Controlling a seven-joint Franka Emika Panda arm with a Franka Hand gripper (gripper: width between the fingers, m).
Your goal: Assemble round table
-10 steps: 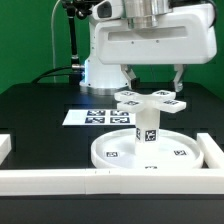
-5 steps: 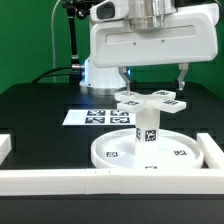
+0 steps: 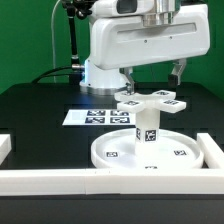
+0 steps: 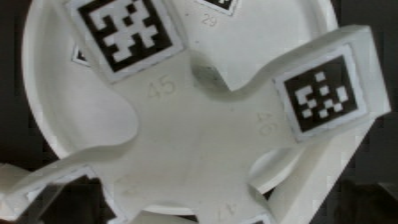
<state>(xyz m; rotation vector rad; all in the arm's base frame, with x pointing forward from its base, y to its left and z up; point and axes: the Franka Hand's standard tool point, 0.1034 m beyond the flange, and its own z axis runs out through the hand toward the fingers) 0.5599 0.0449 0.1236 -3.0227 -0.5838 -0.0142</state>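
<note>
Open two-finger gripper above assembled white plastic table.
Spread wide, holding nothing; four-lobed cross base atop short square leg on large flat round disc.

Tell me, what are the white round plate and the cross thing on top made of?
The round disc and cross base both look like white plastic: smooth, matte, evenly coloured, with softly rounded edges. It might be 3D-printed, but that is too fine to tell. The black-and-white square tags look like printed paper stickers.

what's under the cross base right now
The cross base sits on top of the upright leg, which stands on the round disc. The wrist view shows disc surface beneath the lobes; the joint between leg and base is hidden.
</note>
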